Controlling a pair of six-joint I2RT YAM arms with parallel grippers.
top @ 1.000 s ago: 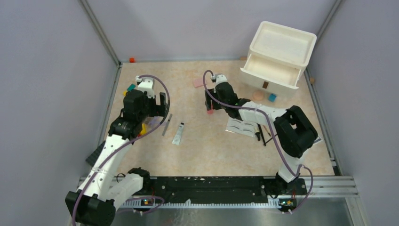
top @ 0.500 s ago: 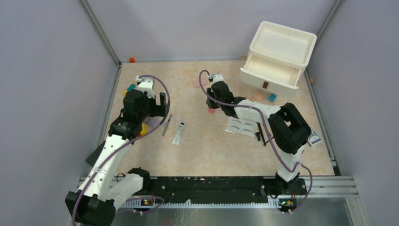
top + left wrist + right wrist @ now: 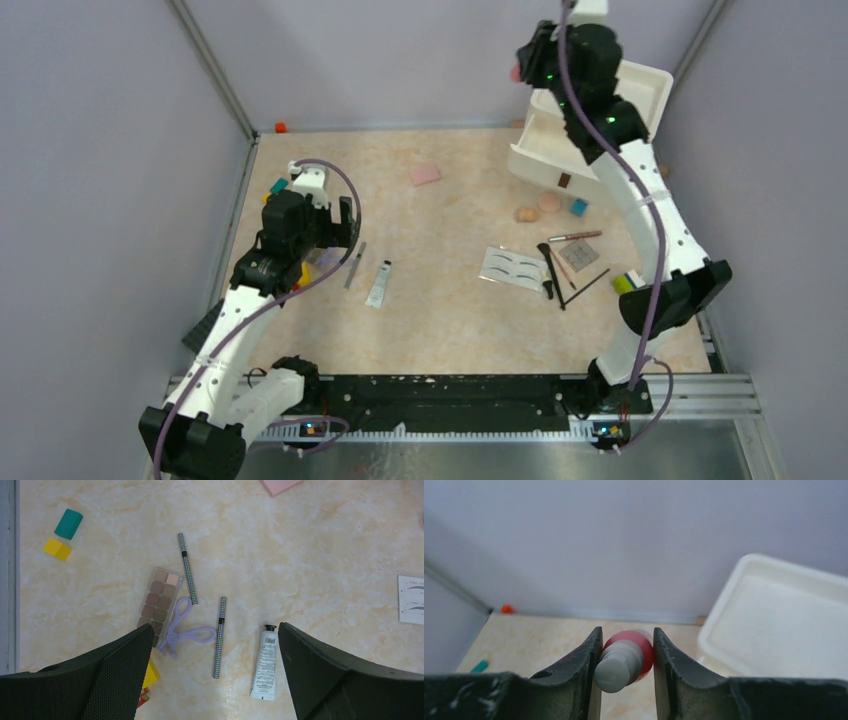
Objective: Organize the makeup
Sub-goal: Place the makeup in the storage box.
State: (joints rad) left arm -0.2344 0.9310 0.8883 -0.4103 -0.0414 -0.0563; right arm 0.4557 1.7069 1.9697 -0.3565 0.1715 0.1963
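The white drawer unit (image 3: pixel 548 168) stands at the table's (image 3: pixel 450 330) far right corner, an open tray on top and one drawer pulled out below; the right arm crosses in front of both in the top view, so most of the drawer's inside is hidden; the right wrist view shows the tray's rim (image 3: pixel 724 595) and a stretch of plain white floor inside it. The right gripper (image 3: pixel 520 70) is raised high beside the unit's left side, clenched on the pink spray bottle (image 3: pixel 624 660), whose white cap points toward the wrist camera; from above only a pink sliver of it (image 3: pixel 515 72) shows.

The left gripper (image 3: pixel 215 627) hovers with its jaws wide apart, grasping nothing; its camera shows what the arm hides from above: an eyeshadow palette (image 3: pixel 160 600), lilac scissors (image 3: pixel 185 630) touching it, two checkered pencils (image 3: pixel 187 567) (image 3: pixel 220 635), and the silver tube (image 3: pixel 265 667) just beside the nearer pencil; teal (image 3: pixel 68 523) and yellow (image 3: pixel 56 549) blocks lie close together at the left.

The top view shows the right side: two peach sponges (image 3: pixel 548 202) in front of the drawer, the eyebrow card (image 3: pixel 515 268), thin brushes (image 3: pixel 555 275) beside it; the pink pad (image 3: pixel 425 174) lies alone at mid-table.
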